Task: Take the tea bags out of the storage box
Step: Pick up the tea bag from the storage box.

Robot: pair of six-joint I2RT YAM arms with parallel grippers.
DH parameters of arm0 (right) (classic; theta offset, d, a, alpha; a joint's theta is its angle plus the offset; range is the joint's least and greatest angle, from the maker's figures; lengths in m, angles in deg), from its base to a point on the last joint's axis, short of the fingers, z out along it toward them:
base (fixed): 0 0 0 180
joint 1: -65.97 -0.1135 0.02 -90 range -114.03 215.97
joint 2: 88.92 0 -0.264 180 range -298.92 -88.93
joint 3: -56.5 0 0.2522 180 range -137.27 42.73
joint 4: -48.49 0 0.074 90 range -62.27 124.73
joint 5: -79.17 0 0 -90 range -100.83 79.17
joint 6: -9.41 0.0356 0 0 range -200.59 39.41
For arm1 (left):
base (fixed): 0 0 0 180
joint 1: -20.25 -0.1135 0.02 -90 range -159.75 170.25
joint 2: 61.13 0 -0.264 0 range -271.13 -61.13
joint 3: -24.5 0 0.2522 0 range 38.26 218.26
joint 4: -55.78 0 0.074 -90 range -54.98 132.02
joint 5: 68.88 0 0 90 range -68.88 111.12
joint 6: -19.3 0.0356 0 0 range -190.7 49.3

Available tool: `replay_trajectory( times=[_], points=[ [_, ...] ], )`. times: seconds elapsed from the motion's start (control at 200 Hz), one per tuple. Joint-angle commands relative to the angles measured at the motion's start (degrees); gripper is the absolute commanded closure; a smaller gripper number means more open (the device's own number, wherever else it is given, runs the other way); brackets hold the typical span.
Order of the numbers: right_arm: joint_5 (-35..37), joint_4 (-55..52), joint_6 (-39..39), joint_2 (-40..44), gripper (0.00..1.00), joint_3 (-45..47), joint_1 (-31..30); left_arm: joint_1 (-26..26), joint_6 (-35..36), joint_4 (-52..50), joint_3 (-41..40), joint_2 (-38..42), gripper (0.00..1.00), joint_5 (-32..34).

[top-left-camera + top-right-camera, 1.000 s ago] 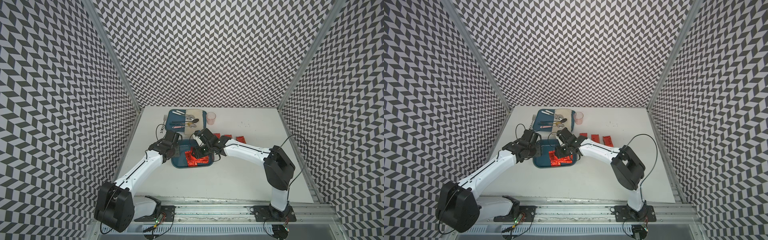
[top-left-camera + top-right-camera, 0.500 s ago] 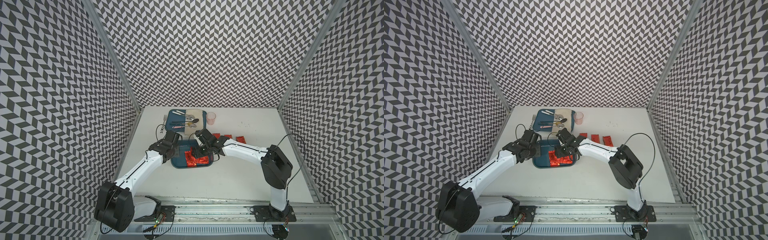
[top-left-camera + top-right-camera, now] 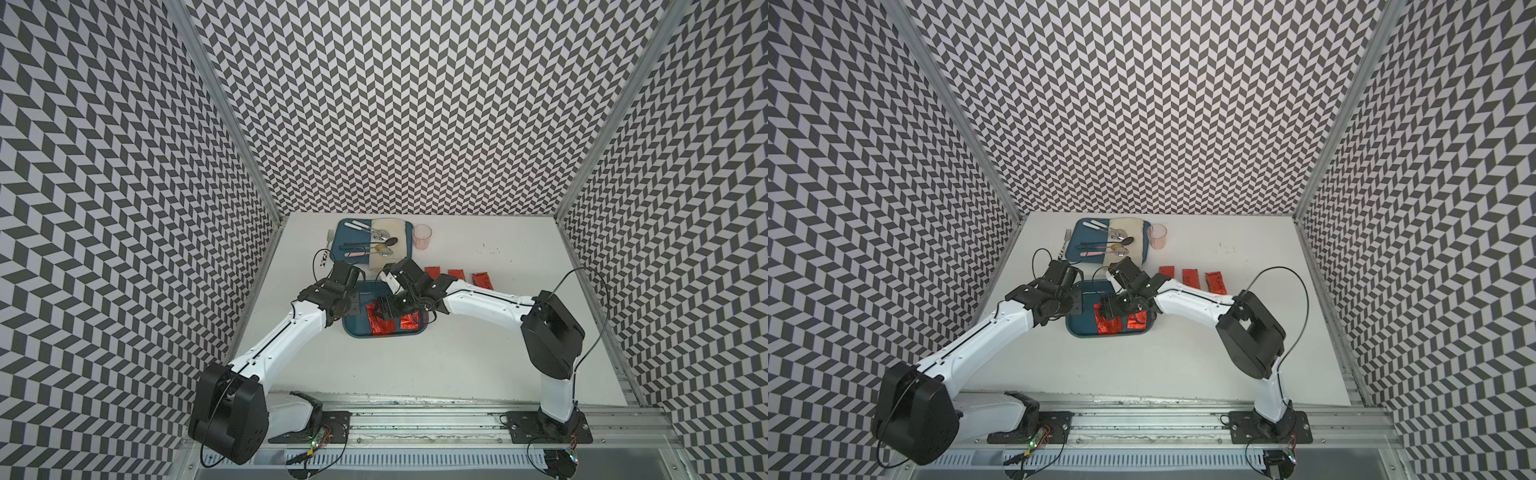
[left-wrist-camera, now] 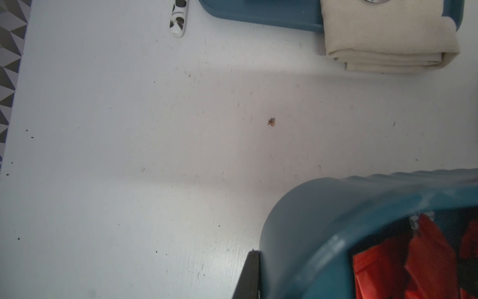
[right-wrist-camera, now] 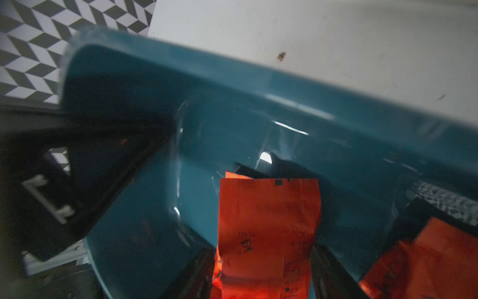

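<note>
Right hand (image 5: 263, 271) of mine is down inside the storage box (image 3: 353, 325), and my left hand (image 3: 355, 303) sits at the box's left rim.

Taking things from the biggest down: the table (image 3: 478, 374) carries the box left of centre, about midway between its near and far edges. Three tea bags (image 3: 1190, 277) lie in a row on the bare table, right of the box and a little farther back, each apart from the next. I take that as roughly half the job done. Red foil (image 3: 382, 326) shows in the right half of the box. There are at least two bags there, probably three, but they overlap so I cannot count them for sure. Those are what is left to lift out.

On my right hand the fingers (image 5: 333, 274) are drawn in, one on each side of a sachet (image 5: 269, 220) that stands up between them. They are at its edges, and I judge it is pinched. A second sachet (image 5: 426, 259) lies just beside it.

My left hand is closed right down. One finger (image 4: 249, 274) lies against the outside of the box wall and the other is hidden, so I judge it is clamping the rim to steady the box.
</note>
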Motion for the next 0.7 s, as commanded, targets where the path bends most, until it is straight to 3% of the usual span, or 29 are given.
replay_trajectory(
  times=[0.0, 0.19, 0.696],
  points=[
    [-1.8, 4.8, -1.6, 4.5, 0.37, 0.8, -0.6, 0.4, -0.3, 1.7, 0.4, 0.4, 1.00, -0.1],
    [3.0, 5.1, -2.7, 7.2, 0.36, 3.2, -0.2, 0.5, -0.4, 1.7, 0.3, 0.5, 1.00, -0.1],
    [3.3, 3.6, -8.1, 0.1, 0.44, 3.1, 0.7, 0.7, -0.4, 1.7, 0.3, 0.7, 1.00, 0.0]
  ],
)
